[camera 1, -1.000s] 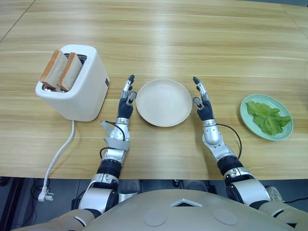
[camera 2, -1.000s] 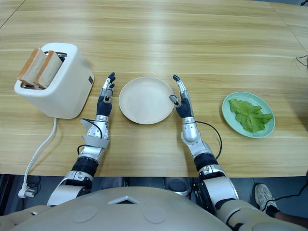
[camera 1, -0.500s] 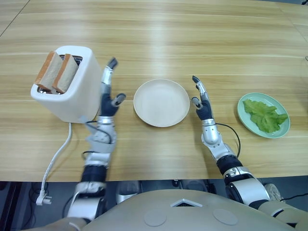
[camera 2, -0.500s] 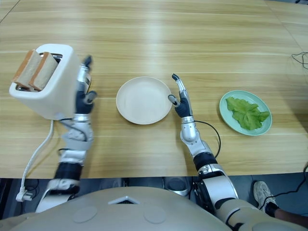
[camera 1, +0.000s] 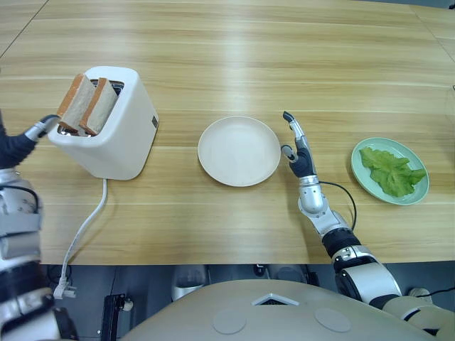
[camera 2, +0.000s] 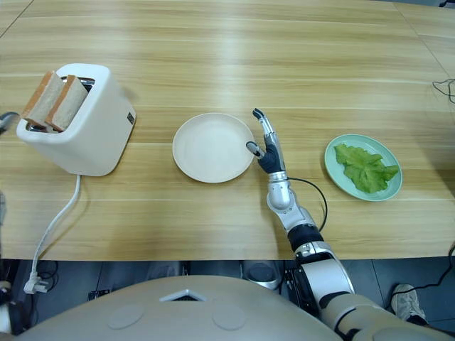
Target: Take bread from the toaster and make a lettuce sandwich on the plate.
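Brown bread (camera 1: 79,101): two slices stand side by side in the slots of the toaster. Their upper halves stick out above it and lean a little to the left.
Toaster (camera 1: 124,135): white and boxy with rounded corners. It sits on the left part of the worktop, turned at a slight angle, well apart from the cream plate to its right.
Cord (camera 1: 87,226): white. It runs from the toaster's near side across the worktop and over the near edge, and the plug (camera 1: 62,288) hangs below.
Left robot hand (camera 1: 14,148): at the left edge of the view, just beside the toaster's left side and about level with the bread. It is spread open, but most of it is cut off, so I cannot tell whether it touches the toaster.
Cream plate (camera 1: 239,170): round and shallow, in the middle of the worktop, between the toaster and the right robot hand.
Right robot hand (camera 1: 298,153): just beside the cream plate's right rim, standing on edge. Its fingers are straight and spread apart, pointing away from the robot, and the thumb is turned toward the plate. It holds nothing. The thumb does not touch the rim.
Lettuce (camera 1: 393,172): green and crinkled, lying flat on the green plate.
Green plate (camera 1: 365,181): pale green and round, on the right part of the worktop, apart from the right robot hand.
Worktop (camera 1: 284,57): light wooden planks, with the grain running left to right.
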### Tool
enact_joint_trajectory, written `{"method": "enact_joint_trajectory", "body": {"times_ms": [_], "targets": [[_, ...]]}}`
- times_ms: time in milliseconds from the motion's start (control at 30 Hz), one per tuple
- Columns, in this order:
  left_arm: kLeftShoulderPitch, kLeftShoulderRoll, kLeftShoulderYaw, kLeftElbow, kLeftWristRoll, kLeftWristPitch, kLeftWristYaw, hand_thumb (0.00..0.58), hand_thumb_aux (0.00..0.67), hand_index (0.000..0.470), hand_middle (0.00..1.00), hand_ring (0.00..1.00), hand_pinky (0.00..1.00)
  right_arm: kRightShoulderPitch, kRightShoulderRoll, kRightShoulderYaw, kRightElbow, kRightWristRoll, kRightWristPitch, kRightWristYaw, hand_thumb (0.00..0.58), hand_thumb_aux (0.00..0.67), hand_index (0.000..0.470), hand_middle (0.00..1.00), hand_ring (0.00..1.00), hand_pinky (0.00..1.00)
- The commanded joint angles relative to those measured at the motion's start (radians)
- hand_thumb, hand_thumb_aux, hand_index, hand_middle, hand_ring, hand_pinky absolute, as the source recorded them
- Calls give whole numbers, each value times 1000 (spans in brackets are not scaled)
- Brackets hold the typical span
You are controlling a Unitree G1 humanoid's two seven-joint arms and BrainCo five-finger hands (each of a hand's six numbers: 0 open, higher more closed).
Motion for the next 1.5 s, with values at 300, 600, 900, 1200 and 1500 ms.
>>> {"method": "enact_joint_trajectory", "body": {"times_ms": [300, 600, 900, 1200, 1500], "targets": [[-183, 74, -292, 424, 15, -5, 87, 0, 0, 0, 0, 0, 0, -10, -12, 14, 18, -20, 12, -32, 0, 0, 0, 0, 0, 0], [-197, 78, -413, 423, -3, -18, 57, 0, 0, 0, 0, 0, 0, -16, -20, 14, 22, -26, 13, -46, 0, 0, 0, 0, 0, 0], [-201, 91, -481, 388, -13, -53, 26, 349, 247, 170, 0, 0, 0, -12, -25, 15, 11, -44, 19, -60, 0, 0, 0, 0, 0, 0], [-233, 71, -533, 412, -14, -84, 23, 580, 670, 460, 0, 0, 0, -15, -30, 22, 8, -54, 28, -76, 0, 0, 0, 0, 0, 0], [-243, 64, -475, 420, -121, -121, 49, 580, 670, 460, 1000, 1000, 1000, -17, -32, 21, 6, -53, 35, -86, 0, 0, 0, 0, 0, 0]]}}
